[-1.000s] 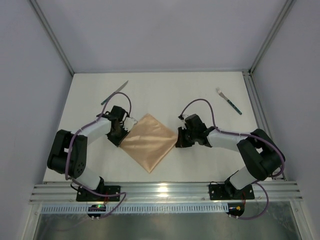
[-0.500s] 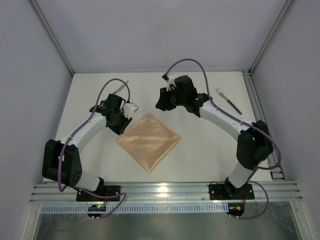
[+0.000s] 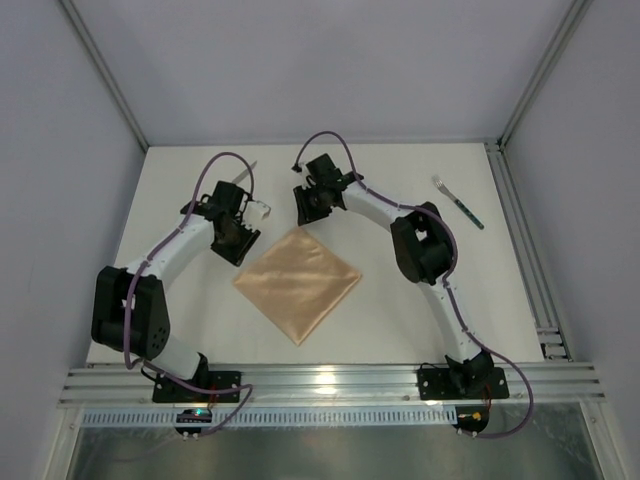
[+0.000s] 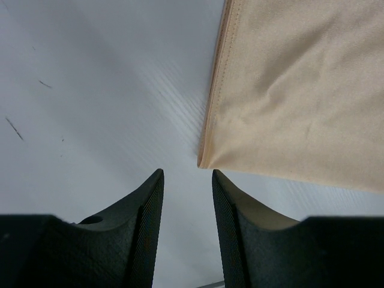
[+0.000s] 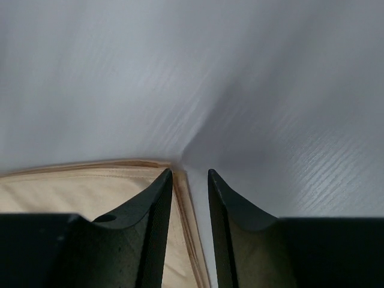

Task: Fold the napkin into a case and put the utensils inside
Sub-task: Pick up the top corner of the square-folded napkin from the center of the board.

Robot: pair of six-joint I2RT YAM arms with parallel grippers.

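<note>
Right pincer (image 5: 189, 173) was moved from napkin (image 3: 297, 283) right corner to far corner; left pincer (image 4: 188, 173) kept by left corner. Both were left released, empty.

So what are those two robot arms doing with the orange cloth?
They look ready to fold it further. The napkin lies flat on the table, turned like a diamond. The left fingers are open just off a corner on its left side, and the right fingers are open over its far corner. Neither holds anything. The knife and fork lie near the back, apart from the cloth.
</note>
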